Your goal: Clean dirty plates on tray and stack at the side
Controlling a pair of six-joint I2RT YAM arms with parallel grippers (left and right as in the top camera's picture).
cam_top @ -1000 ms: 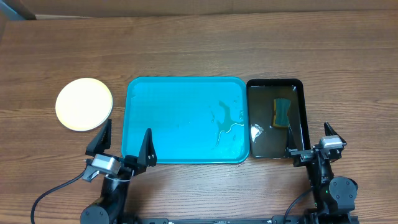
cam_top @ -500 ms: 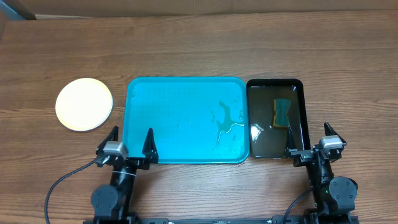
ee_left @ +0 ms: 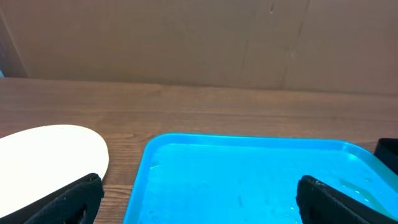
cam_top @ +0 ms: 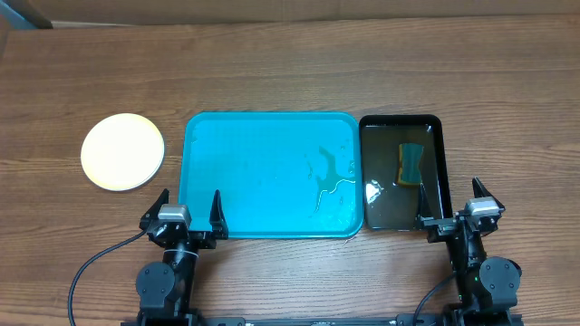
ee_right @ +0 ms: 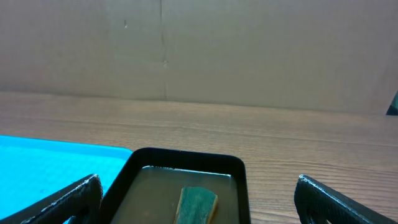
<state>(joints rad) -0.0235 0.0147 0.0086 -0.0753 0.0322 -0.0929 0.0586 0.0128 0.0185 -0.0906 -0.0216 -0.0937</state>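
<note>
Both grippers stand wide open and hold nothing. The left gripper (cam_top: 188,208) hovers at 7 o'clock of the tray (cam_top: 254,163), and the right gripper (cam_top: 449,208) at 5 o'clock of the black tray (cam_top: 401,119). The plates (cam_top: 122,151) lie on the tabletop (cam_top: 290,63) at 9 o'clock of the tray, apart from it. Only a pale top one shows from above, so perhaps a stack. A puddle (cam_top: 331,177) wets the tray toward 3 o'clock. A sponge (cam_top: 412,164) lies in the black tray's murky water.
</note>
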